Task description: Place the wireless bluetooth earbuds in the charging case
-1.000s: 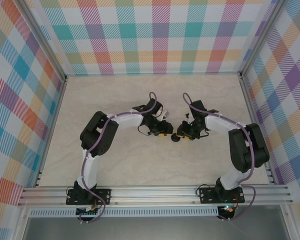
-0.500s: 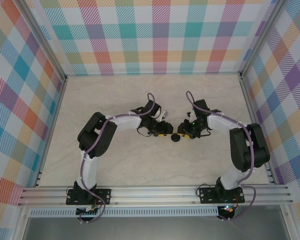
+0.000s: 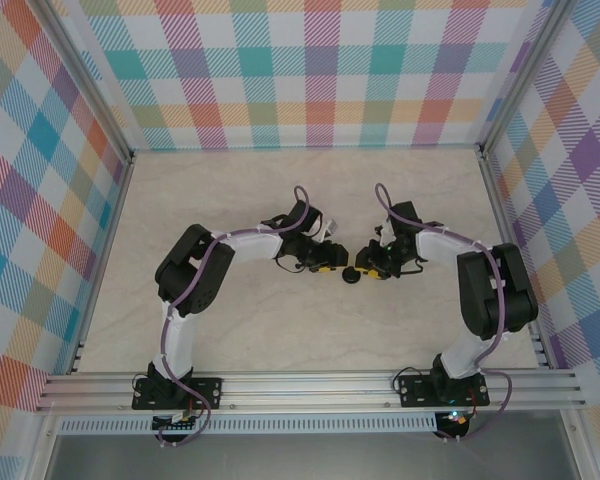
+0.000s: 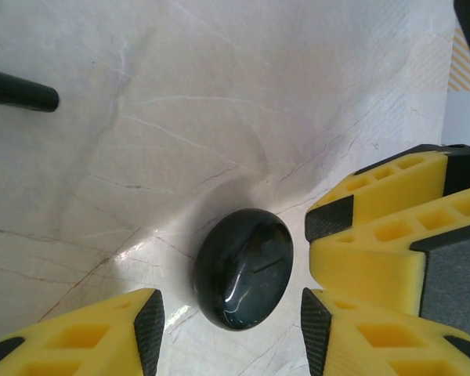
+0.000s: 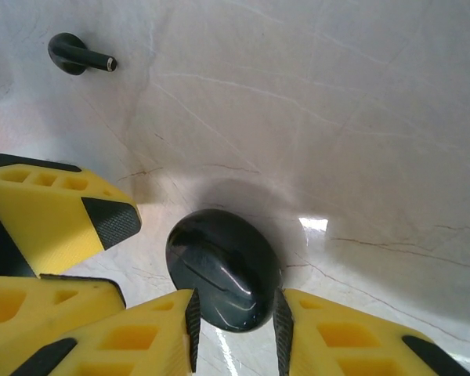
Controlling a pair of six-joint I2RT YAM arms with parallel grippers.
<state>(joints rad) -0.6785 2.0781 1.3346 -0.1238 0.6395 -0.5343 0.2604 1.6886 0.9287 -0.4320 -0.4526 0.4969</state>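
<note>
The black oval charging case (image 5: 223, 266) is seen lying on the table (image 5: 360, 94) with its lid shut, so what is inside cannot be told. Its near end is not pinched by the right gripper (image 5: 235, 313), whose jaws are part open close to it. The left gripper (image 4: 229, 313) is held with jaws apart, and the case between them is not touched. In the right wrist view a black earbud (image 5: 78, 55) is seen loose at ten o'clock of the case, well apart. The glossy rounded shell could be squeezed out of a shallow pinch. The crowded fingers of the two grippers could also be knocked together.
</note>
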